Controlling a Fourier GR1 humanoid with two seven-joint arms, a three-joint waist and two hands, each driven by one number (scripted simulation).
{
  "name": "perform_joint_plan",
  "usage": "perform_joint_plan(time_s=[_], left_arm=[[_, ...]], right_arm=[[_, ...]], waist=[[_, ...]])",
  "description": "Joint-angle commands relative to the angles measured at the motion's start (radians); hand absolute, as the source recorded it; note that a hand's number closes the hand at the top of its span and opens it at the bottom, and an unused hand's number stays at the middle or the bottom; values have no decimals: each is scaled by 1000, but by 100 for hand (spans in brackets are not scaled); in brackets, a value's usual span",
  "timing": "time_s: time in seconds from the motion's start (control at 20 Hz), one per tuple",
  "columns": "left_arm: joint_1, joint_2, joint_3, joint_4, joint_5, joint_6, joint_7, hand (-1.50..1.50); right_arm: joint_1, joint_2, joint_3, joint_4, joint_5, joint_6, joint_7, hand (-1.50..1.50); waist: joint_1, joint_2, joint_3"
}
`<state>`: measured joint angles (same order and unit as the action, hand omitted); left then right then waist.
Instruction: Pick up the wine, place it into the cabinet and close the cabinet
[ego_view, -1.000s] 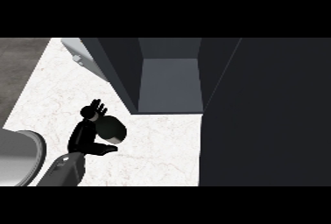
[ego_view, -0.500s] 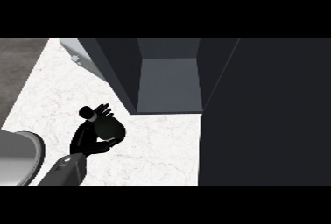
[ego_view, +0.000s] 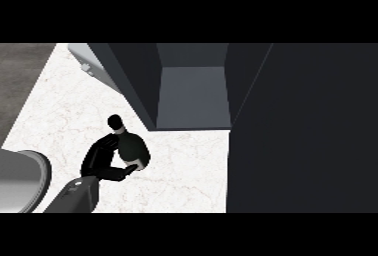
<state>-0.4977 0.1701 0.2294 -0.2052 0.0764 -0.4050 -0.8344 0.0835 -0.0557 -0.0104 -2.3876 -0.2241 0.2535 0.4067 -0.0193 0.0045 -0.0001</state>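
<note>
The left hand curls round the wine above the tabletop, so carrying it into the open cabinet and shutting that remain

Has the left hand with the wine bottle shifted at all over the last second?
Yes. The left hand, curled round the wine bottle, has moved slightly right, toward the open cabinet ahead.

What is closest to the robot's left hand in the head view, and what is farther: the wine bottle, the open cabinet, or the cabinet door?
From the left hand:
1. Wine bottle, held in its fingers.
2. Open cabinet, up and to the right.
3. Cabinet door, swung open on the right, farthest.
</note>
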Motion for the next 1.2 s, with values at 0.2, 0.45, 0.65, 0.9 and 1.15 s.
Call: perform_joint_plan(time_s=[0.2, 0.45, 0.65, 0.9, 1.15], left_arm=[[83, -11, -16, -19, -12, -35, -113, 150], [373, -50, -35, -124, -11, 18, -255, 150], [383, -74, -30, -265, 38, 4, -183, 150], [485, -114, -83, -435, 61, -43, -164, 150], [585, -146, -141, -713, 112, -45, -42, 150]], right_arm=[[-58, 4, 14, -43, 16, -57, 80, -150], [26, -14, -60, 15, -10, 12, -32, -150], [-47, -2, -17, 55, 38, -16, -8, -150], [10, -32, -92, 14, -54, 18, -17, -150], [23, 0, -62, 67, -19, 23, -59, -150]], waist=[[12, -2, -1], [46, -12, 2], [43, -9, 1], [28, -10, 2], [28, -8, 2]])
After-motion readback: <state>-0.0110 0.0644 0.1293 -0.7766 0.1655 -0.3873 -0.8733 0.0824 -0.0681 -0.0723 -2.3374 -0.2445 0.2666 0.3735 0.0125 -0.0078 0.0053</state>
